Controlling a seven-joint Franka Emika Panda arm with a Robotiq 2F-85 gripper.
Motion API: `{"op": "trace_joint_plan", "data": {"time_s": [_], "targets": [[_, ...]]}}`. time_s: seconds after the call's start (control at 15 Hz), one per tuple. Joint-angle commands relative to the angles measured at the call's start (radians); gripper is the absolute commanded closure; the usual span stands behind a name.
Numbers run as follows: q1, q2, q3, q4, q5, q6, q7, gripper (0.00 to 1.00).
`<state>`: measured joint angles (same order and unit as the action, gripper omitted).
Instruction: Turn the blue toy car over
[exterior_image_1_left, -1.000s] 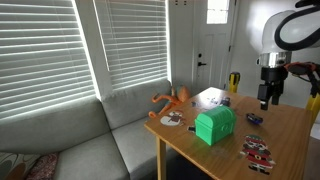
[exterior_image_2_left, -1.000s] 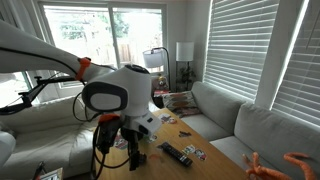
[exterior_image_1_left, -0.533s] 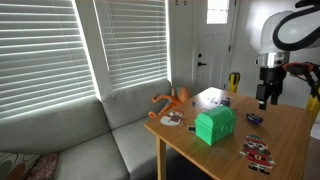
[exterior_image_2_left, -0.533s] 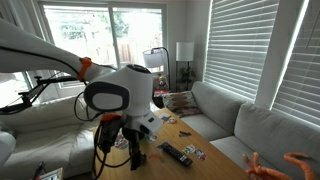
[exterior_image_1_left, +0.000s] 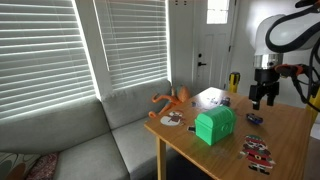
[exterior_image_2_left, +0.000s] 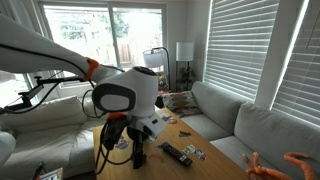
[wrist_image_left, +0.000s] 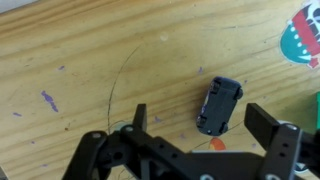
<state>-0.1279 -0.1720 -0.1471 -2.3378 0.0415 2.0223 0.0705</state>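
Observation:
In the wrist view the blue toy car (wrist_image_left: 219, 105) lies slanted on the wooden table (wrist_image_left: 80, 60), small and dark blue, with wheels showing along both sides. My gripper (wrist_image_left: 200, 125) hangs open just above it. The car sits between the two black fingers (wrist_image_left: 262, 120), nearer the right one, and touches neither. In an exterior view the gripper (exterior_image_1_left: 262, 102) hovers over the table's far side, with the car (exterior_image_1_left: 253, 118) a small dark speck just below it. In an exterior view the gripper (exterior_image_2_left: 137, 160) points down and the car is hidden.
A green box (exterior_image_1_left: 214, 125) stands mid-table. An orange long-limbed toy (exterior_image_1_left: 172, 98) lies near the back edge. Flat red, white and black toys (exterior_image_1_left: 258, 150) lie at the front, and one (wrist_image_left: 305, 35) shows in the wrist view's corner. A grey sofa (exterior_image_1_left: 70, 135) borders the table.
The arm's wrist has shifted slightly sideways over the table. The gripper stays open and the car has not moved.

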Motion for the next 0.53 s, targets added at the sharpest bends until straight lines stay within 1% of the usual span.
{"op": "trace_joint_plan", "data": {"time_s": [0.0,0.07,0.27,0.33,0.4,0.47], "targets": [[0.003,0.058,0.009,0.054,0.048,0.01,0.034,0.04],[0.005,0.071,0.011,0.063,0.057,0.012,0.036,0.04],[0.009,0.109,0.018,0.091,0.079,0.007,0.044,0.15],[0.011,0.119,0.02,0.097,0.087,0.006,0.045,0.15],[0.011,0.128,0.023,0.105,0.092,0.001,0.049,0.2],[0.013,0.14,0.025,0.11,0.1,0.003,0.049,0.17]]}}
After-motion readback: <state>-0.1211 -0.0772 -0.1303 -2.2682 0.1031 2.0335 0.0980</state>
